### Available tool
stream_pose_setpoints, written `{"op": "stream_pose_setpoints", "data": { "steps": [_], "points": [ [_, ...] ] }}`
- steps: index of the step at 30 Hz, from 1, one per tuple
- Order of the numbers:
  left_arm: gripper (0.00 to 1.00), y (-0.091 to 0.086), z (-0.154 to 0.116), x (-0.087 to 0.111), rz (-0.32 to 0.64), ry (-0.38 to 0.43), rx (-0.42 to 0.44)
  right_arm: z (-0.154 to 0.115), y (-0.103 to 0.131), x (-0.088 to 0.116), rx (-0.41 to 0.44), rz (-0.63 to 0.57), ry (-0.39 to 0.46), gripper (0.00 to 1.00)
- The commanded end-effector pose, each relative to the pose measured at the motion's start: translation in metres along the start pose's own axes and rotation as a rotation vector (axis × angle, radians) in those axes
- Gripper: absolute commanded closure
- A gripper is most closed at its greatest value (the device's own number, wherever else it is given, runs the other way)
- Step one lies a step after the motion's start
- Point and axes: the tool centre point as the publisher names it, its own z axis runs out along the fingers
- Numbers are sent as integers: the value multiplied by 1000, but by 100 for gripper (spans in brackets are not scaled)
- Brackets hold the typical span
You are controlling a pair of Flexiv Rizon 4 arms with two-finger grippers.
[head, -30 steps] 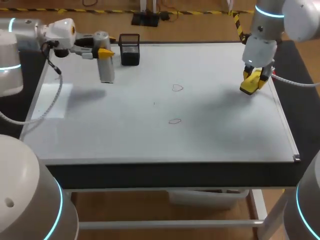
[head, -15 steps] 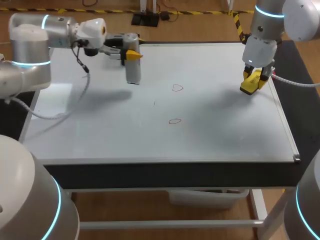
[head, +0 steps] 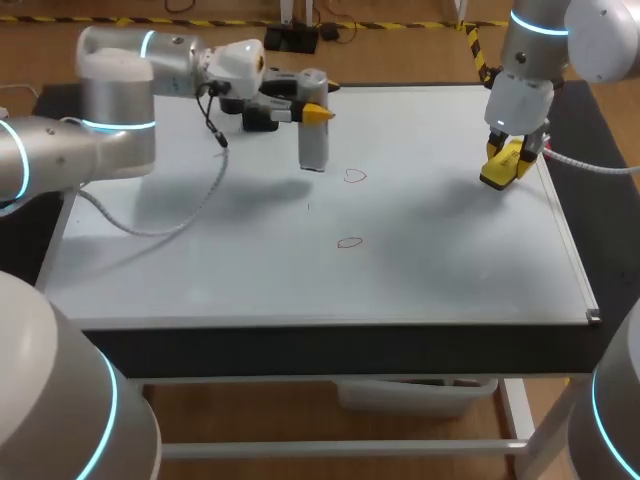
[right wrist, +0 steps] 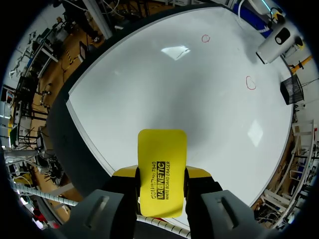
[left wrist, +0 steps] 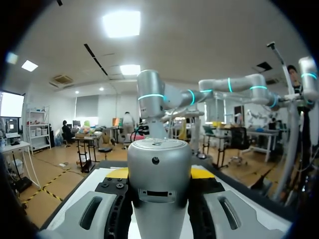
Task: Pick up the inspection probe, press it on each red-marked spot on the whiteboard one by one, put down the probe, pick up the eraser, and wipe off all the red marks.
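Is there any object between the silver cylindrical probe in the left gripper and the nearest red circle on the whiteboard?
Nothing visible does. The silver cylindrical probe, held by the left gripper, is beside the nearest red circle, with only bare whiteboard between them.

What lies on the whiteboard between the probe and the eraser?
One red mark, close to the probe; from there to the eraser the whiteboard is bare. The head view shows it.

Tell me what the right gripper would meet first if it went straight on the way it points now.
Probably a bare part of the whiteboard, touched first by the eraser in the right gripper. The red marks lie farther off.
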Motion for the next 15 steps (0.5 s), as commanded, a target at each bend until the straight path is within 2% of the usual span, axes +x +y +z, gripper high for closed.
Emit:
{"op": "stream_pose_setpoints", "data": {
  "steps": [1,15],
  "points": [
    [100,4,14,-8,0,13,6,-1,-1,0,2,-1,3,100],
    [100,10,50,-4,6,57,25,-1,-1,0,2,-1,3,100]
  ]
}}
